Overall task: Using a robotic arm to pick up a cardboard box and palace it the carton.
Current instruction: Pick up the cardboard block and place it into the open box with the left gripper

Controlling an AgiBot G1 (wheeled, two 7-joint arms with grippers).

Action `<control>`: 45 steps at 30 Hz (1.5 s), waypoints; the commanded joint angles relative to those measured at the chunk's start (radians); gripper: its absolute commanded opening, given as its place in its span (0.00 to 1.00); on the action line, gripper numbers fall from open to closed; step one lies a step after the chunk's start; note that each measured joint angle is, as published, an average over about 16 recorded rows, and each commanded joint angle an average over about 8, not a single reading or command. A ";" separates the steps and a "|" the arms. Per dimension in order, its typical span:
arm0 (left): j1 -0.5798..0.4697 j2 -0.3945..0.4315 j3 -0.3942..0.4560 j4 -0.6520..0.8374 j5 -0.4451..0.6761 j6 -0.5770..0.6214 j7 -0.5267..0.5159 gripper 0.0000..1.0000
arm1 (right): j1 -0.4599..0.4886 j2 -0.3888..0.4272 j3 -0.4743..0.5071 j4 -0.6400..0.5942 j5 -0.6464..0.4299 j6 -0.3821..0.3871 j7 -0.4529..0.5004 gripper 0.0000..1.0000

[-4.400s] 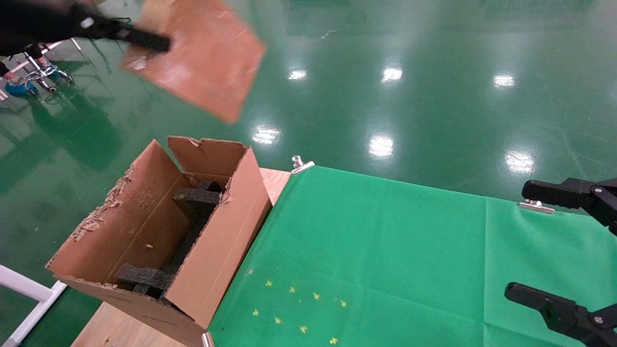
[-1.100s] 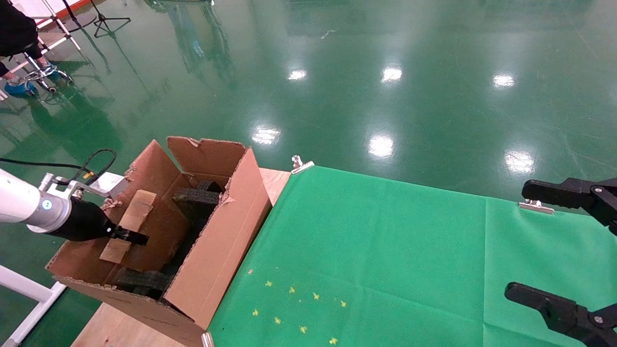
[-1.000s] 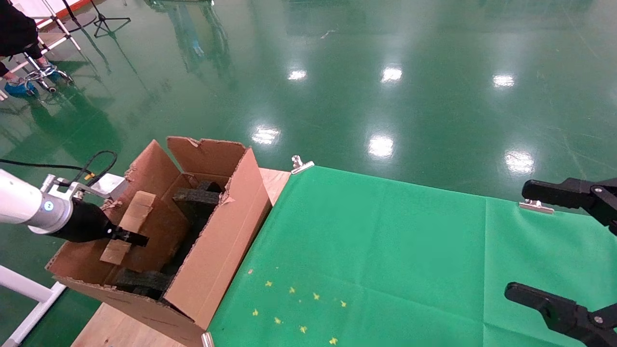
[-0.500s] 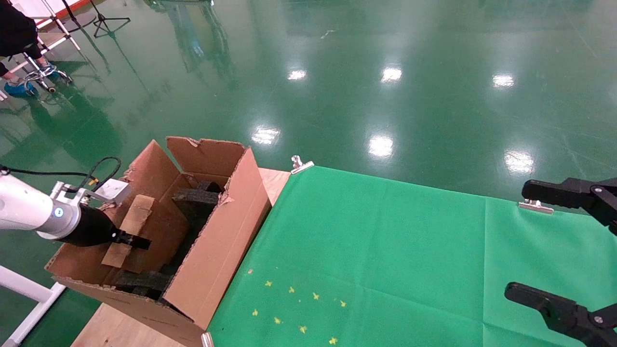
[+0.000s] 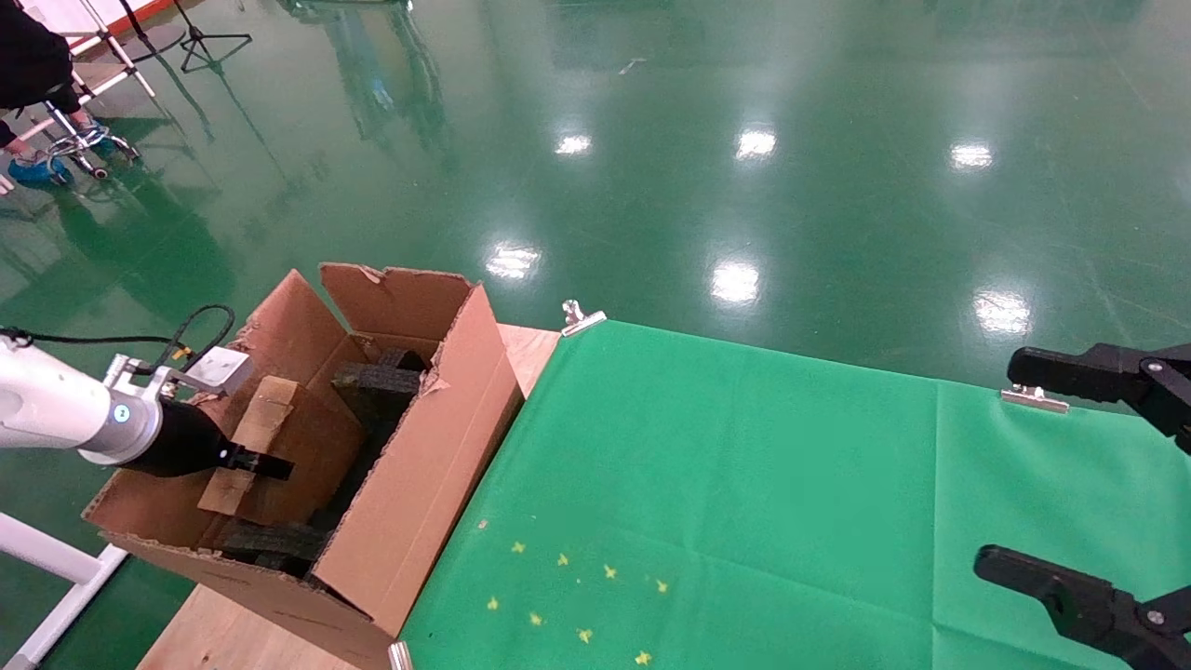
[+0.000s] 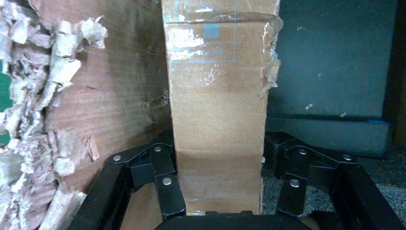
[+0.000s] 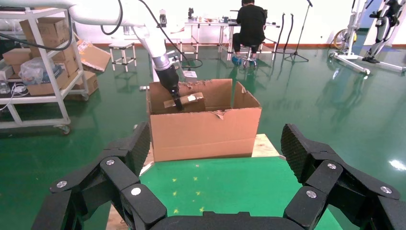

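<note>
The carton [image 5: 409, 484] stands open at the table's left end, with black foam pieces [image 5: 377, 381] inside. My left arm [image 5: 56, 419] reaches in over its ragged left flap. My left gripper [image 5: 256, 462] is shut on the cardboard box [image 5: 279, 433], which sits tilted inside the carton against its left wall. In the left wrist view the taped box [image 6: 218, 105] fills the space between my fingers [image 6: 165, 184], next to the torn carton wall [image 6: 119, 96]. The right wrist view shows the carton [image 7: 206, 134] and box [image 7: 189, 99] from afar. My right gripper [image 5: 1023, 475] is open and parked at the right.
A green cloth [image 5: 744, 484] covers the table, held by metal clips [image 5: 582, 318] [image 5: 1035, 398]. Bare wood [image 5: 530, 349] shows beside the carton. A white frame [image 5: 46, 558] stands low at the left. A person [image 7: 249, 24] sits far off.
My left arm has carried the cardboard box down from high above into the carton. In the last second it shifted slightly inward and the box settled a little lower. The right arm has not moved.
</note>
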 commanded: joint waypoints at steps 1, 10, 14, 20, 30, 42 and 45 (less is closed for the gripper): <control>0.000 0.000 0.000 0.000 0.000 -0.001 0.000 1.00 | 0.000 0.000 0.000 0.000 0.000 0.000 0.000 1.00; -0.013 -0.003 0.004 -0.002 0.005 0.006 0.002 1.00 | 0.000 0.000 0.000 0.000 0.000 0.000 0.000 1.00; -0.023 -0.005 0.007 -0.005 0.009 0.008 0.004 1.00 | 0.000 0.000 0.000 0.000 0.000 0.000 0.000 1.00; -0.041 -0.010 0.007 -0.010 0.010 0.013 0.004 1.00 | 0.000 0.000 0.000 0.000 0.000 0.000 0.000 1.00; -0.128 -0.030 -0.019 -0.035 -0.028 0.043 -0.008 1.00 | 0.000 0.000 0.000 0.000 0.000 0.000 0.000 1.00; -0.325 -0.135 -0.171 -0.055 -0.250 0.286 -0.099 1.00 | 0.000 0.000 0.000 0.000 0.000 0.000 0.000 1.00; -0.346 -0.155 -0.220 -0.033 -0.321 0.389 -0.138 1.00 | 0.000 0.000 0.000 0.000 0.000 0.000 0.000 1.00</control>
